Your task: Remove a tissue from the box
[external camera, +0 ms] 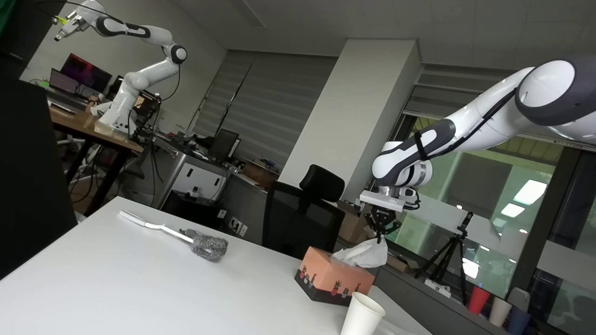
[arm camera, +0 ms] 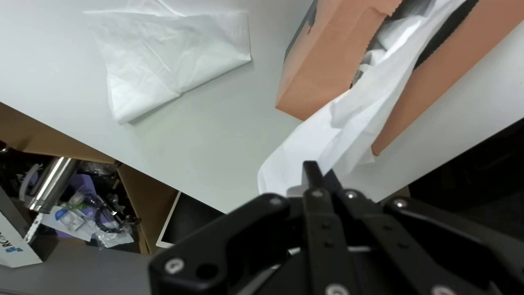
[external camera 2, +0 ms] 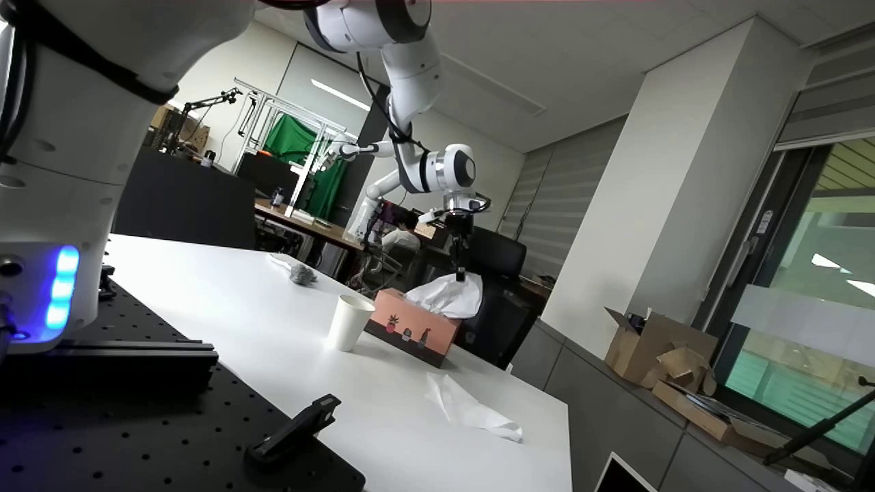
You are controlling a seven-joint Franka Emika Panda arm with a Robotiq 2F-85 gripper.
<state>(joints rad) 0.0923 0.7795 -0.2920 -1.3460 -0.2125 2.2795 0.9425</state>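
— How does the hand [arm camera: 322,176] stand?
— Its tips are drawn together, pinching one end of the tissue [arm camera: 360,114].
— So where is the tissue, relative to the hand?
— Right at the tips and below them. In both exterior views it droops from that point; in the wrist view it runs from the tips back into the slot of the box [arm camera: 323,69], where its lower part sits.
— And the box?
— On the bench [external camera: 186,298], beside the edge opposite the black board [external camera 2: 137,437] and close to the corner nearest the window [external camera 2: 820,260].
— Outward from there?
— A cup [external camera 2: 350,321], upright, near the box on the board's side; I cannot tell whether they touch. Then a sheet [arm camera: 172,57], white and creased, lying near the edge on the window's side, apart from the box.
— Farther off?
— A brush [external camera: 205,245], well along the box's edge: grey head toward the box, white handle toward the far corner. Beyond that edge stands a black chair [external camera: 298,218]. Well behind, another arm [external camera: 153,73] stands on a desk [external camera: 74,122].
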